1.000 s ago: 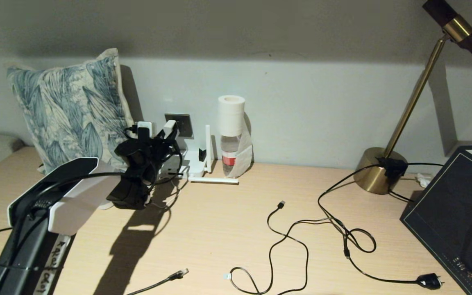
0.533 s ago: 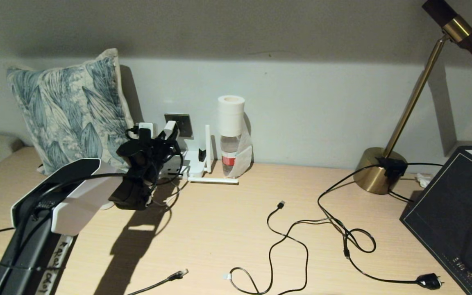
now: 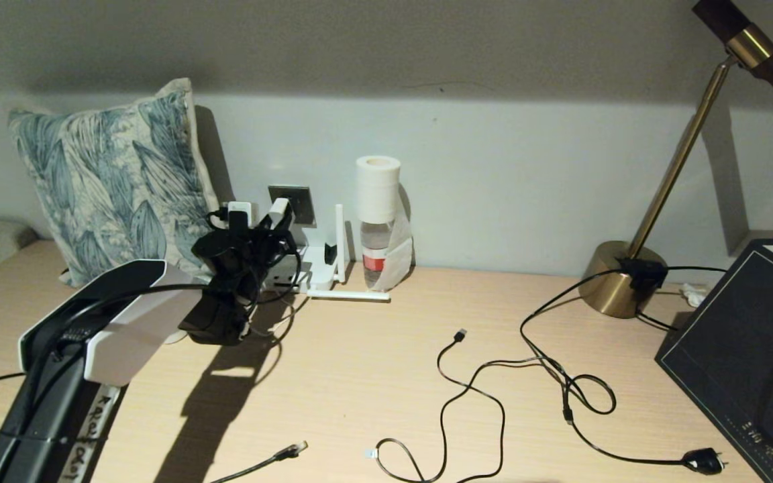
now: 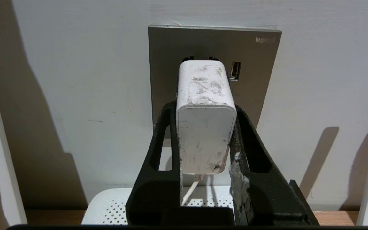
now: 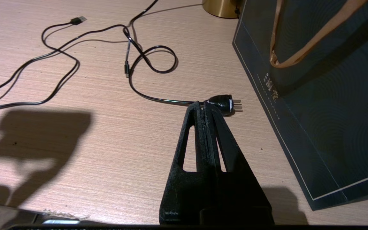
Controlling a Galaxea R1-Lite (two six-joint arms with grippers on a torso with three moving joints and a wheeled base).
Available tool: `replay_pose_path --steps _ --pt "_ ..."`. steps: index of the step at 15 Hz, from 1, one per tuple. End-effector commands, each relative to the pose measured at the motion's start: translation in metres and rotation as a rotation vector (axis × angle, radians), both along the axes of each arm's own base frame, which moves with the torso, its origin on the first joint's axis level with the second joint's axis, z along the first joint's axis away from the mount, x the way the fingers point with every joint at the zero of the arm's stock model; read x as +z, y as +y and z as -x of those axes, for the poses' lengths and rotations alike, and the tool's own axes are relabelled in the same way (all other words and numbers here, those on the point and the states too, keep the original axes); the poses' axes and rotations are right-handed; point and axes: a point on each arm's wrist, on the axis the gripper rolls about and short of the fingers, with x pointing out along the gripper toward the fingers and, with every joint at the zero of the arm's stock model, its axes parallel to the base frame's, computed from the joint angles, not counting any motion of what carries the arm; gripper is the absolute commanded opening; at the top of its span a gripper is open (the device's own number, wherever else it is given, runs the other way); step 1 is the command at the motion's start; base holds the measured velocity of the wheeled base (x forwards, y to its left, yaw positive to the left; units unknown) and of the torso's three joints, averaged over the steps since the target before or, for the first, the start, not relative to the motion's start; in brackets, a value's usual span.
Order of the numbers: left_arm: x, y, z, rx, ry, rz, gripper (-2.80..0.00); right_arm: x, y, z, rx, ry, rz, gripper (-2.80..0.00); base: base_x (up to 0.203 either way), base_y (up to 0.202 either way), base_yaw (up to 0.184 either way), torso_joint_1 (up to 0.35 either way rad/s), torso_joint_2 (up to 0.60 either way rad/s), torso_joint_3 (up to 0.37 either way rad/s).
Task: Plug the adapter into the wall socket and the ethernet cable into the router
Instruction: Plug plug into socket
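Your left gripper [image 4: 204, 140] pinches the adapter [image 4: 204, 127] between its fingers, long axis running straight ahead, front end pointing into the wall socket [image 4: 251, 86] and touching its grey faceplate. The adapter is a white, scuffed block, its thin cord dropping behind toward the router [image 4: 107, 207] below. Your right gripper [image 5: 205, 107] hangs pressed together over the desk.

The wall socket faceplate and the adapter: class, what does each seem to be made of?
The wall socket looks like brushed grey metal, judging by its dull satin sheen, though metal-look plastic is possible. The adapter, held by the left gripper, looks like smooth white plastic, scuffed dark.
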Motion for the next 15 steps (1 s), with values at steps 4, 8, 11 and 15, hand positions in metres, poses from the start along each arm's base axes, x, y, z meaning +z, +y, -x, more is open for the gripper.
replay_pose_path --steps 4,8,11,15 --pt "-0.0021 -0.0032 0.0079 -0.009 -0.003 0.000 -2.80 -0.0001 0.0000 0.0000 0.001 0.002 0.000 -2.80 0.000 0.000 0.000 0.000 0.00 0.000" --pt "-0.0014 -0.0031 0.0088 -0.009 -0.006 0.000 -2.80 -0.0001 0.0000 0.0000 0.001 0.002 0.000 -2.80 0.000 0.000 0.000 0.000 0.00 0.000" --pt "-0.0010 -0.0023 0.0084 -0.003 -0.007 0.002 -2.80 -0.0001 0.0000 0.0000 -0.001 0.002 0.001 -2.80 0.000 0.000 0.000 0.000 0.00 0.000" --pt "-0.0015 -0.0019 0.0070 0.000 -0.005 0.002 -2.80 -0.0001 0.0000 0.0000 0.001 0.002 0.000 -2.80 0.000 0.000 0.000 0.000 0.00 0.000"
